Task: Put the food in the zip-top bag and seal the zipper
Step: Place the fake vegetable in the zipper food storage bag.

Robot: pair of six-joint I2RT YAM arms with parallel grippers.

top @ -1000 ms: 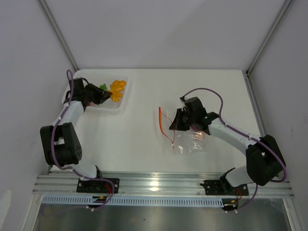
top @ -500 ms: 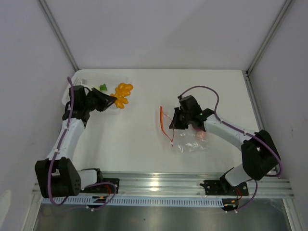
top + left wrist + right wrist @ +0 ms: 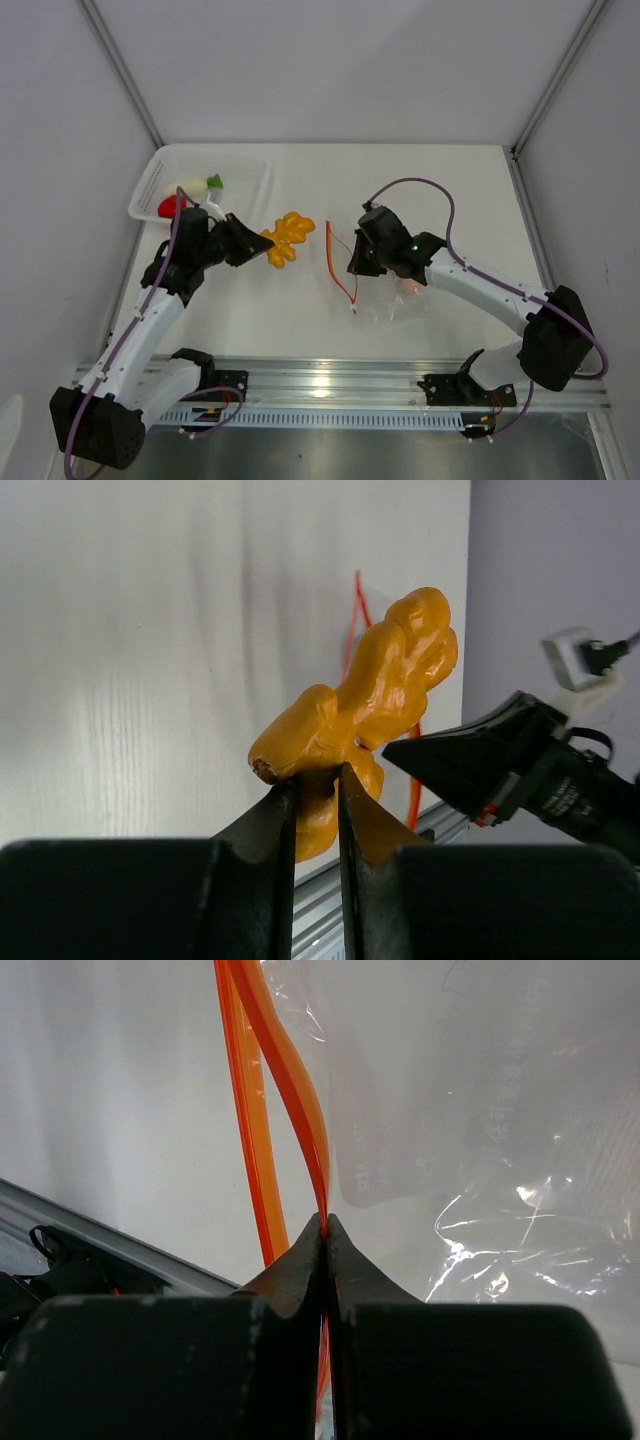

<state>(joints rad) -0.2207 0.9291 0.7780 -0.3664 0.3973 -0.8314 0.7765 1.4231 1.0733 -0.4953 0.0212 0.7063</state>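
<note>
My left gripper is shut on the orange-yellow food, a lumpy long piece held above the table just left of the zip-top bag. The clear zip-top bag lies at centre right, with a pinkish piece showing inside it. Its orange-red zipper curves along the left edge, its two strips apart. One of those strips is pinched in my right gripper, which is shut. A red round food and a white one with green lie in the basket.
The white slotted basket stands at the back left. A metal rail runs along the near edge, and grey walls close in the table on both sides. Purple cables loop over both arms.
My left arm has carried the orange-yellow food out of the basket and rightward to beside the bag's mouth. The right gripper has shifted a little left with the zipper strip.
</note>
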